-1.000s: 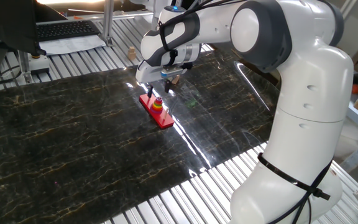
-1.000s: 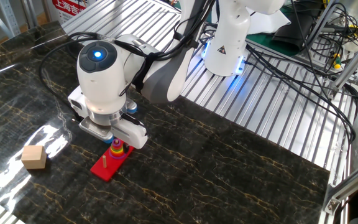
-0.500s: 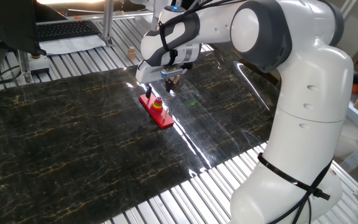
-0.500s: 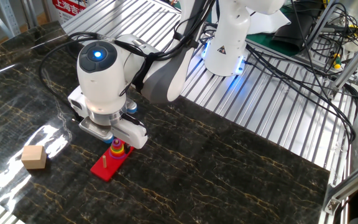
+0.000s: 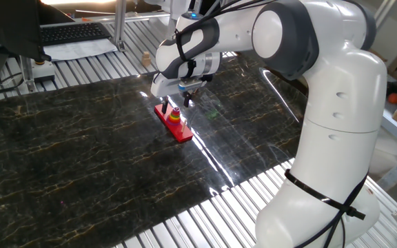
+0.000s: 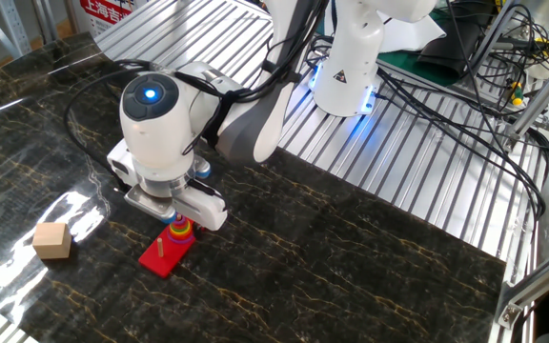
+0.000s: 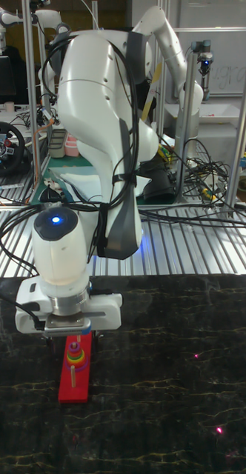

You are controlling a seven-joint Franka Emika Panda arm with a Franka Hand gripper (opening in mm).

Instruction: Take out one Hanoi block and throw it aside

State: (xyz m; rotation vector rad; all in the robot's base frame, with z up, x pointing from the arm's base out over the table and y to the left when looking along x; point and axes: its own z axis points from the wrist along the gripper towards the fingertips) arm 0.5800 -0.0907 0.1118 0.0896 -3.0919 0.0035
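The gripper (image 5: 182,100) hangs directly above the Hanoi block (image 5: 175,110) topping the upright ring stack (image 7: 76,354), fingers apparently apart, empty.

Pincer (image 6: 176,215) fingertips and Hanoi block (image 5: 175,109): not touching.

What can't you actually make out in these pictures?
- Gripper: the other fixed view and the tall view hide its fingers behind the robot's wrist, so open or shut is unclear there.
- Wooden cube: only the other fixed view shows it clearly.
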